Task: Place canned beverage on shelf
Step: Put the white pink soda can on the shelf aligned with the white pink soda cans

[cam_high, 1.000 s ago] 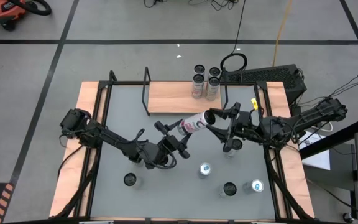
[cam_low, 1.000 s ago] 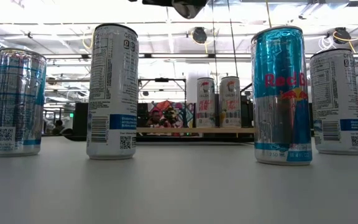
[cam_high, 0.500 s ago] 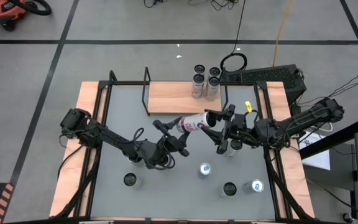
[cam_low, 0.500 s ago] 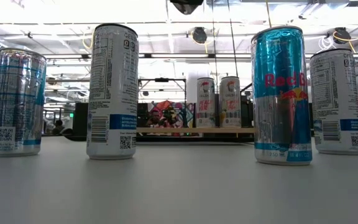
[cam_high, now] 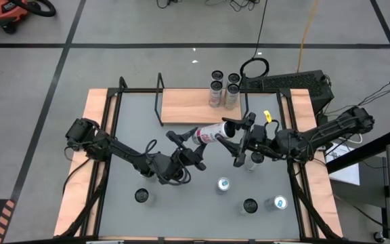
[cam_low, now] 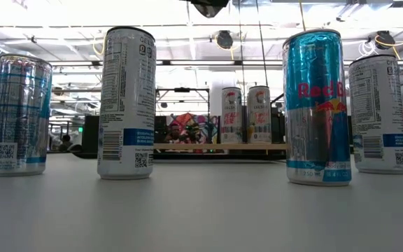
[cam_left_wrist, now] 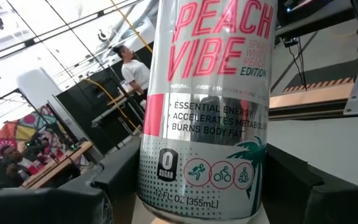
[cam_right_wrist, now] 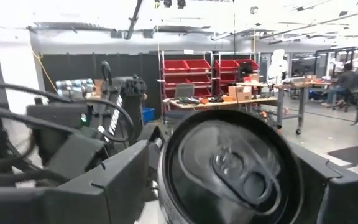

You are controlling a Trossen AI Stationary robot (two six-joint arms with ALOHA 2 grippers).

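Observation:
A white and pink canned beverage (cam_high: pixel 212 133) hangs over the middle of the table, lying almost level, its top (cam_right_wrist: pixel 232 165) toward the table's right. My left gripper (cam_high: pixel 189 150) is shut on it. My right gripper (cam_high: pixel 235 142) is open, with one finger (cam_right_wrist: pixel 120 180) on either side of the can's top end; I see no hold there. The shelf (cam_high: pixel 188 106), a light-wood board with black rod frames, stands at the table's far edge, beyond the can. My left gripper pinches the can's bottom end (cam_left_wrist: pixel 197 199) between its two fingers (cam_left_wrist: pixel 101 196), which lie across the can. The fingers come about level from the table's near left. The can is lifted clear of the table and reaches from the fingers toward my right gripper.
Several cans (cam_high: pixel 223 88) stand at the shelf's far right end. Other cans stand on the grey tabletop: one at the near left (cam_high: pixel 142 196), three at the near right (cam_high: pixel 250 205), one below my right gripper (cam_high: pixel 252 163). A black cable (cam_high: pixel 254 66) lies behind the table.
My right gripper has moved toward the table's left, up to the can's top end, so that its fingers now stand on either side of that end. Its finger gap has not changed. The can has stayed in my left gripper, lifted clear.

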